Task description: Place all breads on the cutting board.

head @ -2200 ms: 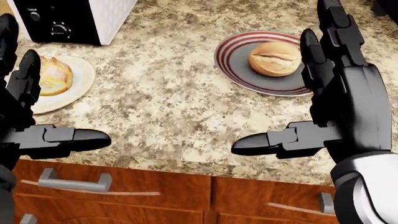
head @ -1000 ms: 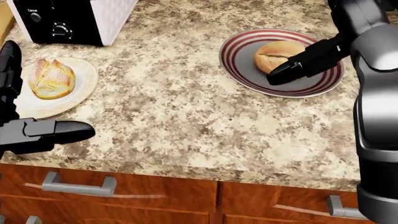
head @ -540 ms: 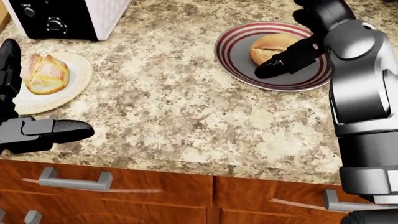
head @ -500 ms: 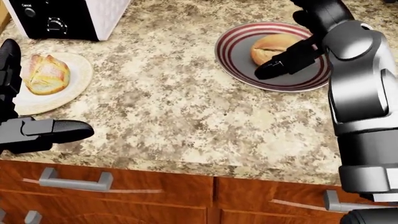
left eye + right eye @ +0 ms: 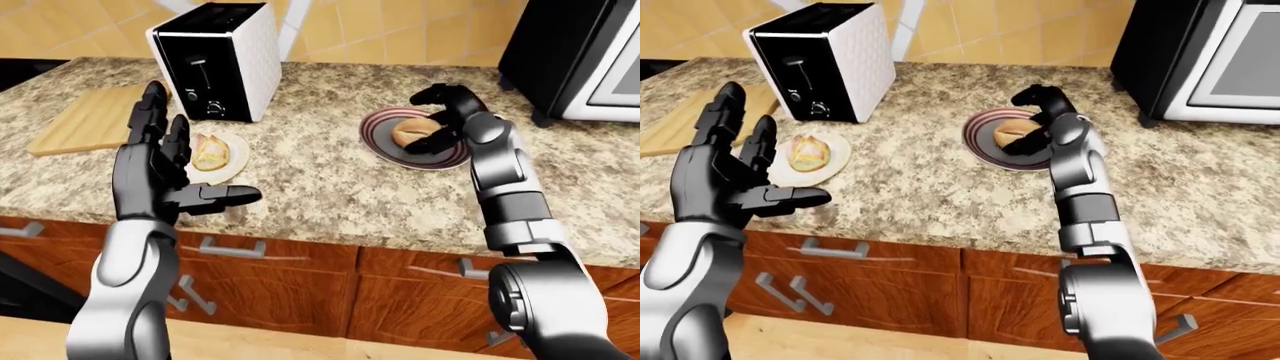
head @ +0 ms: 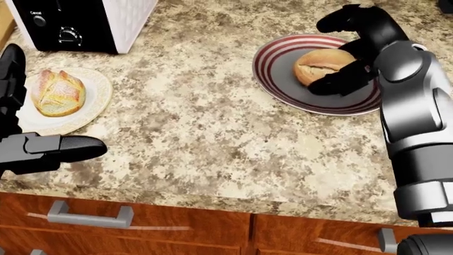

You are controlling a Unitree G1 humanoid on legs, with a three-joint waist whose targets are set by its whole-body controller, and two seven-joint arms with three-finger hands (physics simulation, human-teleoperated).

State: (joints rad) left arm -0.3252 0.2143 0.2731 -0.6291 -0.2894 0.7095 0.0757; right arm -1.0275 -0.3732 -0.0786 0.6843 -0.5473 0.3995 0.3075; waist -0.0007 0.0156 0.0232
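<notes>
A round bread roll (image 6: pixel 320 64) lies on a red-striped grey plate (image 6: pixel 280 87) at the upper right of the head view. My right hand (image 6: pixel 322 53) is open and cups the roll: the fingers (image 6: pixel 347 16) arch over the plate's upper rim and the thumb (image 6: pixel 340 82) rests by the roll's lower right side. A second bread (image 6: pixel 57 93) lies on a white plate (image 6: pixel 95 103) at the left. My left hand (image 5: pixel 185 161) is open and empty, raised beside that plate. The wooden cutting board (image 5: pixel 90 120) lies bare at the far left, beyond the toaster.
A white and black toaster (image 5: pixel 215 60) stands between the cutting board and the plates. A black microwave (image 5: pixel 580 56) stands at the right. The granite counter's edge (image 6: pixel 212 204) runs along the bottom, with wooden drawers (image 5: pixel 260 277) below.
My right hand rose from the counter's bottom edge to the striped plate and its fingers now arch over the roll. The view shifted slightly. My left hand stays open in place.
</notes>
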